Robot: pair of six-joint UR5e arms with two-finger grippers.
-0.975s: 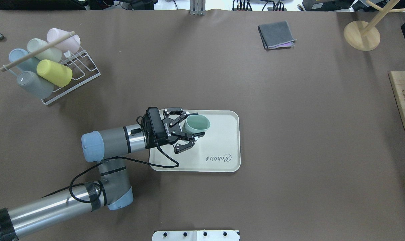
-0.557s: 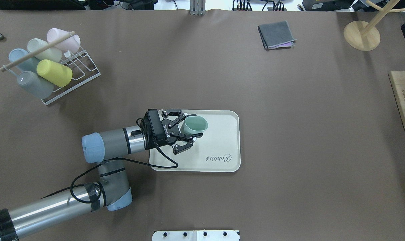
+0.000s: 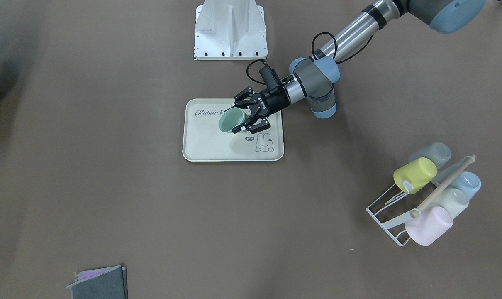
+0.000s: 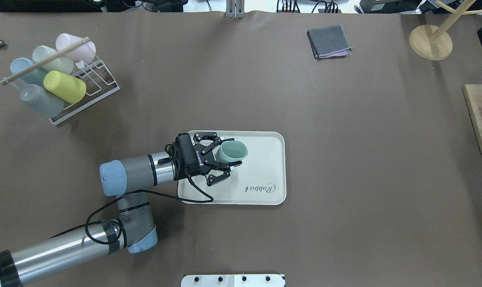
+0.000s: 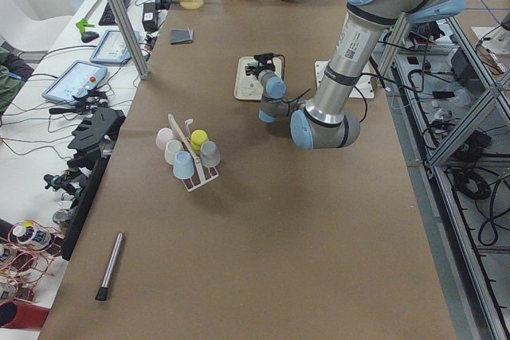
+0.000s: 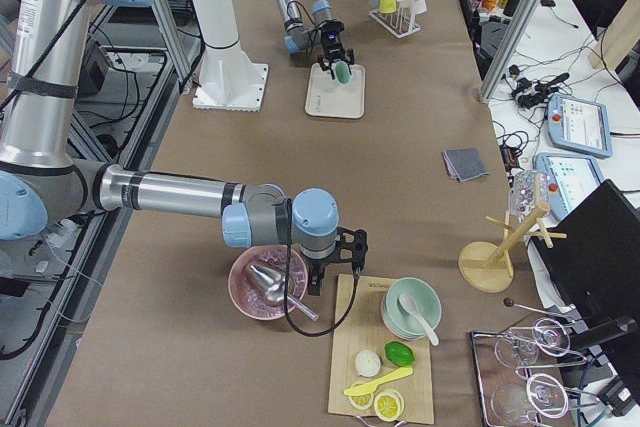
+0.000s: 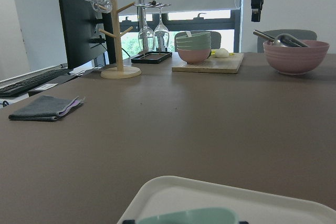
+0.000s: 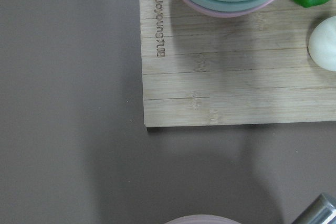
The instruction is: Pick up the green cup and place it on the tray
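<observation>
Near the middle of the overhead view, clamped between the two black fingers of the left gripper (image 4: pixel 228 153): the green cup (image 4: pixel 234 150). Small, smooth, pale mint green, with no handle and a slight taper. Tilted well off upright, mouth turned toward the right of that frame, away from the wrist, with the pale inner wall on show. One finger pressed to the side nearer the frame's top, the other to the side nearer its bottom.

Held over the middle of the tray (image 4: pixel 265 171), a cream rectangle with rounded corners and a raised rim. Impossible to tell whether touching the tray floor or just clear of it. A soft shadow on the cream surface beside the cup in the front-facing view. Printed on the tray, a "Rabbit" script (image 4: pixel 261 188) near its lower edge in the overhead view and a small bunny print (image 3: pixel 264 143) at its lower right corner in the front-facing view.

At the very bottom of the left wrist view, only a sliver of the mint rim, with the tray's curved edge just beyond it.

In the upper left of the overhead view, well apart from the tray, a white wire rack (image 4: pixel 101 81) with several cups lying in it, a yellow cup (image 4: pixel 64 86) among them. Toward the upper right, a folded grey cloth (image 4: pixel 328 41).

In the lower middle of the right-side view, the right gripper (image 6: pixel 338 272), pointing down between a pink bowl (image 6: pixel 268 282) and a wooden board (image 6: pixel 385 347). Spread wide open.
</observation>
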